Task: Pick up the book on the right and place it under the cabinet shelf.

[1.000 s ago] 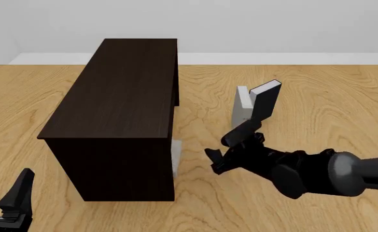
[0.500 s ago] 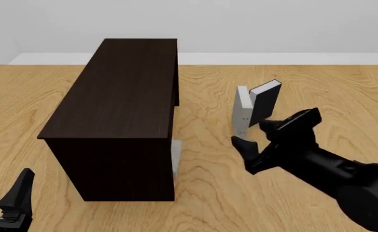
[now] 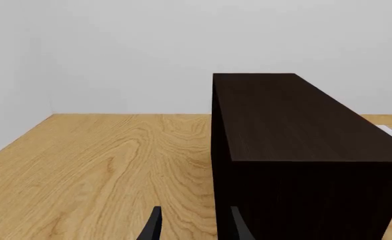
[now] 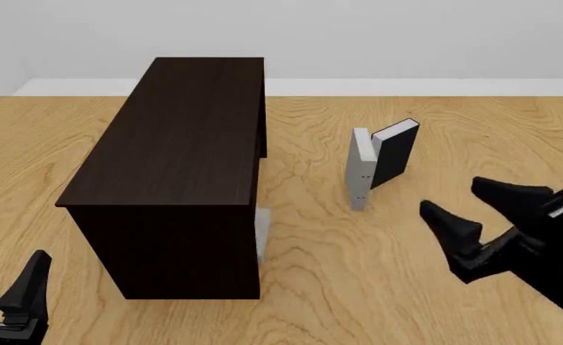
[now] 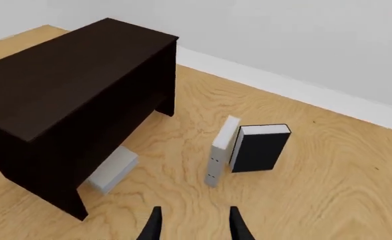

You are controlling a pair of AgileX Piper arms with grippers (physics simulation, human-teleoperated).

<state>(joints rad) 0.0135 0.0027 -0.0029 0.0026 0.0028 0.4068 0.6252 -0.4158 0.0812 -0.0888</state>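
The light-grey book (image 4: 360, 169) with two dark dots stands upright on the table, right of the dark cabinet shelf (image 4: 175, 158). It also shows in the right wrist view (image 5: 221, 148). A black-covered book (image 4: 395, 152) leans just behind it. My right gripper (image 4: 461, 201) is open and empty, near and to the right of both books, apart from them. In its own view (image 5: 194, 222) it points at the books and the cabinet (image 5: 69, 95). My left gripper (image 4: 3, 279) is open and empty at the near left corner, left of the cabinet (image 3: 296, 145).
A second light-grey book (image 4: 262, 228) lies flat on the table under the cabinet's right side, partly hidden; the right wrist view (image 5: 113, 170) shows it too. Bare wooden tabletop (image 4: 473, 136) lies right of the books. A white wall closes the far edge.
My right gripper has drawn back to the right and toward the near edge, away from the cabinet's right side. The books, cabinet and left arm have not moved.
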